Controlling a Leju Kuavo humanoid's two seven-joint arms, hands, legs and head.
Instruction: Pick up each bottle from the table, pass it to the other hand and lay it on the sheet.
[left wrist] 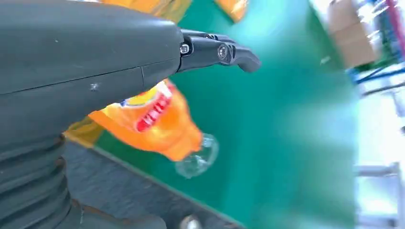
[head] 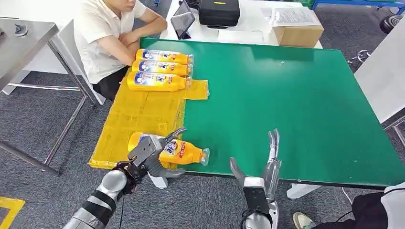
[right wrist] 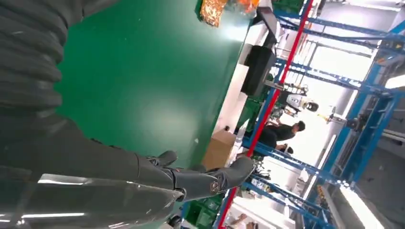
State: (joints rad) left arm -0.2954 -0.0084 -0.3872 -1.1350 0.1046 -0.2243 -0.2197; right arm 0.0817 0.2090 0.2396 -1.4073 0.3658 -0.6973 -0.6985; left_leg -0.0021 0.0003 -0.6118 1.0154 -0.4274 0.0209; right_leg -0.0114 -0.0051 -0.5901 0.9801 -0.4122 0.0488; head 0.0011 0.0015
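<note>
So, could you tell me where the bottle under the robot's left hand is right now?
In the head view the bottle lies at the table's near edge, half on the yellow sheet, under the open left hand.

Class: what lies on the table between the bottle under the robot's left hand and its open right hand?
Only bare green table, as the head view shows. The bottle under the left hand and the right hand have nothing between them.

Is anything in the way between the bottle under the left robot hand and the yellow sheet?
Nothing visible. The left robot hand is over the orange bottle at the sheet's near edge; three laid bottles sit at its far end.
</note>
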